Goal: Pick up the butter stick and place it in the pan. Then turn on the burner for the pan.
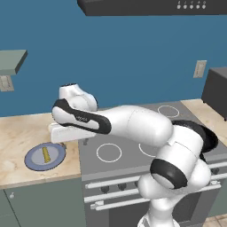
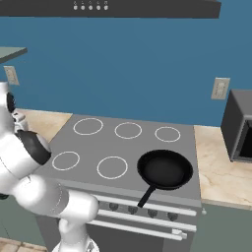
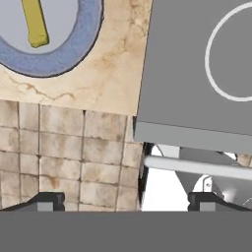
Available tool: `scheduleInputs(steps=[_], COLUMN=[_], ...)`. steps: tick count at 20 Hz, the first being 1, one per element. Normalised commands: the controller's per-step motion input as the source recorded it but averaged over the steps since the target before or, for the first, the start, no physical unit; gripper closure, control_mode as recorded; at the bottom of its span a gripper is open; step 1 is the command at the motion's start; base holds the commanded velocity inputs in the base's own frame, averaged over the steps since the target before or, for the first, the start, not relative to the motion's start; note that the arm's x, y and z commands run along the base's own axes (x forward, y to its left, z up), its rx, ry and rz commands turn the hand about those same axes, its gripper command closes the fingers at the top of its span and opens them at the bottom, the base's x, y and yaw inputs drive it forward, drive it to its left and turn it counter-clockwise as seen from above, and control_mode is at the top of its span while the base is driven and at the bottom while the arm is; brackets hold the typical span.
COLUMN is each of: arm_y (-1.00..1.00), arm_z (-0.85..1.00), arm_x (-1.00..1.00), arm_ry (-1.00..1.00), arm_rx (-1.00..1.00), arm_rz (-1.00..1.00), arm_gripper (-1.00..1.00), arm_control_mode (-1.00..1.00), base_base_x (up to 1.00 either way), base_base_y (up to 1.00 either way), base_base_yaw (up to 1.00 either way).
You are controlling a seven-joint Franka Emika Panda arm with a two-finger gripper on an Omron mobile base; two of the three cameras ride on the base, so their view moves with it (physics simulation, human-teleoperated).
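The butter stick (image 1: 45, 154) is a small yellow bar lying on a blue-grey round plate (image 1: 32, 163) on the counter left of the stove. In the hand view the butter stick (image 3: 34, 22) and the plate (image 3: 74, 54) sit at the upper left. My gripper (image 3: 125, 204) is open and holds nothing. It hangs above the counter's front edge where it meets the stove's left side, a short way right of the plate. The black pan (image 2: 165, 170) rests on the stove's front right burner, with its handle (image 2: 146, 196) pointing toward the front.
The grey stove (image 2: 98, 147) has several white-ringed burners and a row of knobs (image 2: 133, 209) on its front. A dark microwave (image 2: 238, 128) stands on the right counter. A range hood (image 1: 155, 6) hangs overhead. My arm stretches low across the stove's left half.
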Motion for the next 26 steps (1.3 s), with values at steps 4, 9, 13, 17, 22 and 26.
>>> scheduleInputs(steps=[4, 9, 13, 17, 22, 26], arm_y=[0.57, 0.39, 0.35, 0.28, 0.18, 0.23], arm_z=[-0.21, -0.21, -0.23, -0.22, -0.24, -0.3], arm_x=[0.27, 0.4, 0.37, 0.42, 0.37, 0.33], arm_ry=[0.0, 0.0, 0.0, -0.01, 0.0, 0.0], arm_rx=[0.0, 0.0, 0.0, -0.04, -0.08, -0.06], arm_rz=[0.0, 0.0, 0.0, 0.0, 0.0, -0.02], arm_gripper=[-1.0, -1.0, -1.0, -1.0, -1.0, -1.0], arm_control_mode=[-1.0, -1.0, -1.0, -1.0, -1.0, -1.0], base_base_x=[0.0, 0.0, 0.0, 0.0, 0.0, 0.0], base_base_y=[0.0, 0.0, 0.0, 0.0, 0.0, 0.0], base_base_yaw=[0.0, 0.0, 0.0, 0.0, 0.0, 0.0])
